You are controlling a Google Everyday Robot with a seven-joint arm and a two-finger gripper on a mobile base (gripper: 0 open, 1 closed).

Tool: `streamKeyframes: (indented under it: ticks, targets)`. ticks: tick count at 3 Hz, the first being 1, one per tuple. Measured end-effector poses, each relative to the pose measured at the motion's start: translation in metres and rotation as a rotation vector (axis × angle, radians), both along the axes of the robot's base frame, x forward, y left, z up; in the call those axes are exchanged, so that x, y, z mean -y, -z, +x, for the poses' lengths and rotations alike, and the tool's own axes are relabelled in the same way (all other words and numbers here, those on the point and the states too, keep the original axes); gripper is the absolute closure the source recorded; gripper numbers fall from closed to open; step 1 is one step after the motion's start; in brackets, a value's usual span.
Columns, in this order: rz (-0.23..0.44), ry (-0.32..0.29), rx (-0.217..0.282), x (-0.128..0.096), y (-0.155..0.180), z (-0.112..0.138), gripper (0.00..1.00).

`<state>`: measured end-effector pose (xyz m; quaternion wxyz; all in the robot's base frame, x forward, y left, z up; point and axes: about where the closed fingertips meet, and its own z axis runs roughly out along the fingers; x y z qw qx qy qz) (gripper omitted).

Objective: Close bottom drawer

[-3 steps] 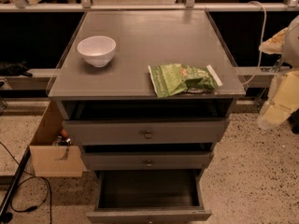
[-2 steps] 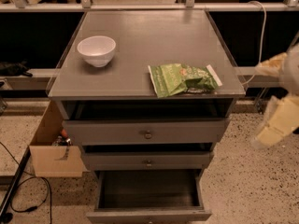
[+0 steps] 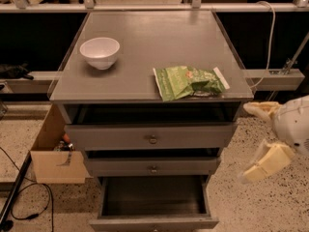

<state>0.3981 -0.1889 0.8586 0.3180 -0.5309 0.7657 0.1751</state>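
Observation:
The bottom drawer (image 3: 153, 199) of the grey cabinet is pulled well out, showing its dark empty box; its flat front (image 3: 153, 223) sits at the frame's lower edge and its knob is barely in view. My gripper (image 3: 253, 141) is at the right of the cabinet, low down near the floor. Its two cream fingers (image 3: 264, 161) are spread apart and hold nothing.
On the cabinet top (image 3: 145, 37) stand a white bowl (image 3: 99, 52) and a green snack bag (image 3: 189, 81). The top drawer (image 3: 151, 137) and middle drawer (image 3: 152, 166) are slightly out. A cardboard box (image 3: 53, 153) stands at the left, with cables (image 3: 29, 197) on the floor.
My gripper has moved down and leftward, from beside the cabinet top to low down near the floor. The drawers, bowl and bag have not moved.

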Motion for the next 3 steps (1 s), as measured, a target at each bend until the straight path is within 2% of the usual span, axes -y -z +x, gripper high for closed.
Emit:
streamKeyframes:
  ticks: [1, 3]
  targets:
    - [0.049, -0.013, 0.015, -0.0086, -0.0049, -0.0005, 0.0]
    - [0.031, -0.003, 0.008, -0.0117, 0.0027, -0.002, 0.0]
